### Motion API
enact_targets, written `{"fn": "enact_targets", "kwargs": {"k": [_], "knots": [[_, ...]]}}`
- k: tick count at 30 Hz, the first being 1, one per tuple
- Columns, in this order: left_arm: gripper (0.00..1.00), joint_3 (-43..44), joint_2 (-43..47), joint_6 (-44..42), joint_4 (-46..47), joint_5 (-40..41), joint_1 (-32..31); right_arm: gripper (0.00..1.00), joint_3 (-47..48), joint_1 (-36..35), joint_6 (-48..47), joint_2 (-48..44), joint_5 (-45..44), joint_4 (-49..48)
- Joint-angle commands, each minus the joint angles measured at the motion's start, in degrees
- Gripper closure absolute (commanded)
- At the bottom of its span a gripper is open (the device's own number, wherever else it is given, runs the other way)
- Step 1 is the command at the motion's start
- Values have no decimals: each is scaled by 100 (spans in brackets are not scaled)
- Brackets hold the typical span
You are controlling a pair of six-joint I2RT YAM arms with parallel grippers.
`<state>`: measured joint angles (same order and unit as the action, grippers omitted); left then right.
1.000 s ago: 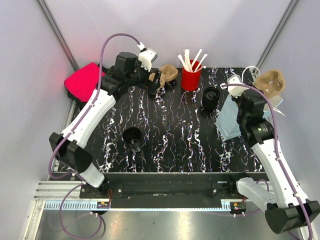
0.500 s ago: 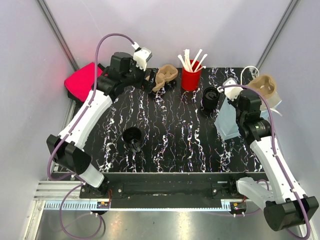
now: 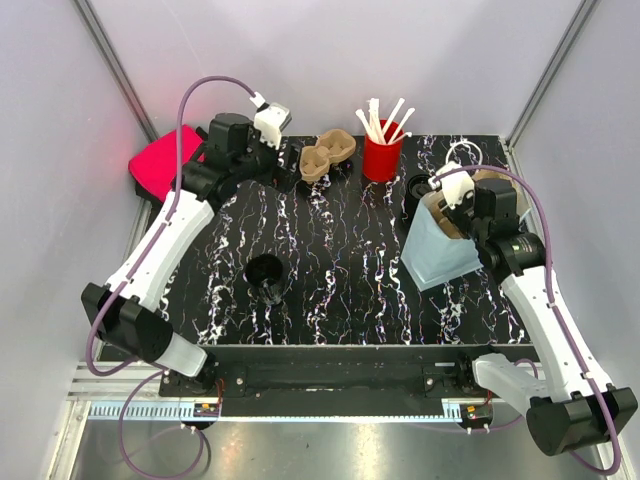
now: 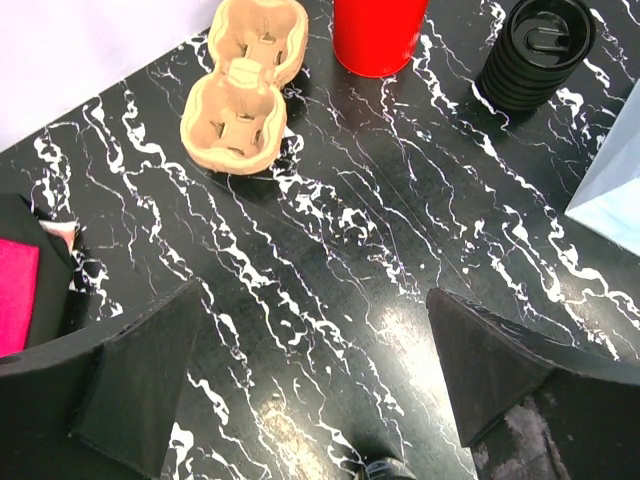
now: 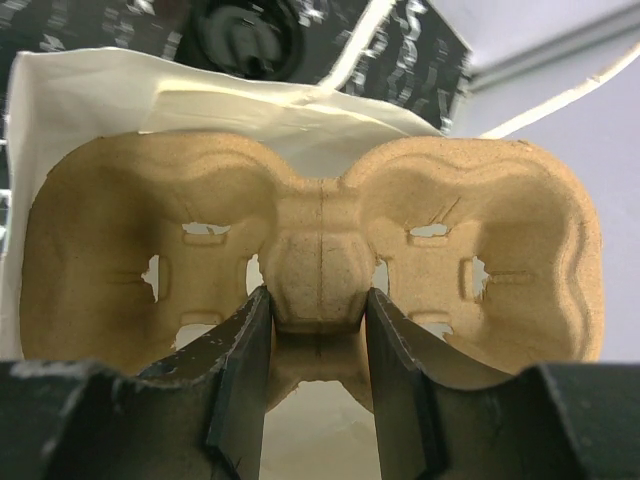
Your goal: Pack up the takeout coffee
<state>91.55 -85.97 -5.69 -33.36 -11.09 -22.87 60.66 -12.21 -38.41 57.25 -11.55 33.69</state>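
No legible text, label, brand, number or sign was visible in any view. The ribbed black lidded coffee cup (image 4: 537,52), red cylindrical cup (image 4: 378,30), pale blue paper bag (image 3: 437,255) and tan moulded-pulp two-cup carrier (image 5: 320,260) showed plain surfaces.

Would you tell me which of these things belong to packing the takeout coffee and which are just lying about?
Job: takeout coffee; paper bag; cup carrier held by the right gripper.
Lying about: red cup of stirrers; lidless black cup; second carrier on the table; pink object.
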Motion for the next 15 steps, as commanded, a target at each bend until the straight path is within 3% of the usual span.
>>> {"fn": "enact_targets", "kwargs": {"k": [1,10,15], "knots": [[1,-137,441,130,216,-7,46,82,367,34,518,49,942,269],[1,-401,757,323,208,46,46,83,516,-1,1054,216,2173,454],[1,-532,889,376,216,11,46,84,675,-97,1275,418,2420,647]]}}
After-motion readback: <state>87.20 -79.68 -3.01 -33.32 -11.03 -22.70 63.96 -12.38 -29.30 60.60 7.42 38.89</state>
